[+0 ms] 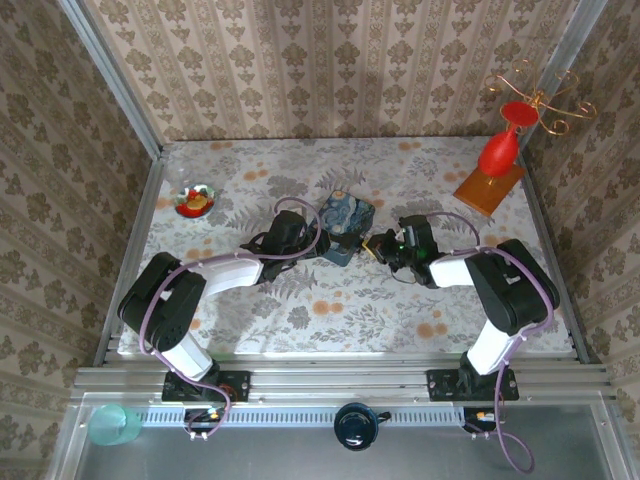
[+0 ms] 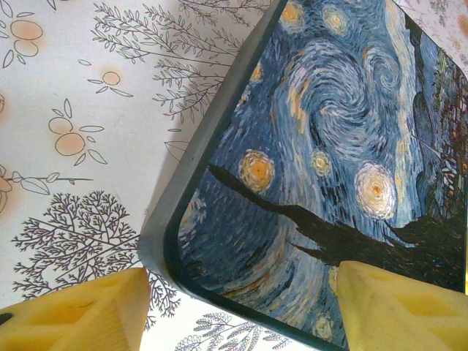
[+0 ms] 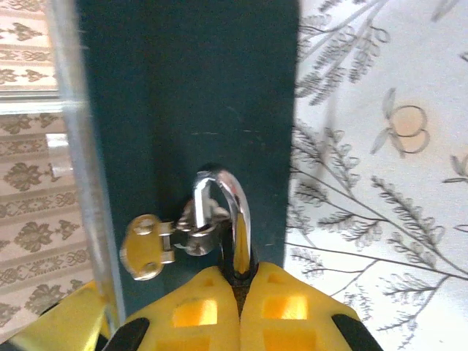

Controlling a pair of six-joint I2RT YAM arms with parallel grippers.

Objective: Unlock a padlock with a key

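The padlock (image 3: 237,219) hangs on the dark side wall of the blue starry-night tin (image 2: 329,146), its silvery shackle looped through the tin's metal hasp (image 3: 150,245). My right gripper (image 3: 240,281) is shut on the padlock's small dark body, which is mostly hidden between the yellow fingers. In the top view the right gripper (image 1: 385,247) sits at the tin's right side. My left gripper (image 2: 241,314) is open and straddles the tin's near corner, one finger (image 2: 88,311) beside the tin above the tablecloth, the other over the lid. From above, the left gripper (image 1: 298,235) is at the tin's (image 1: 346,214) left. No key is visible.
A red vase on a wooden board (image 1: 497,158) stands at the back right under a gold wire ornament (image 1: 540,100). A small dish (image 1: 197,201) lies at the back left. Wallpapered walls close in the floral tablecloth (image 1: 330,310) on three sides.
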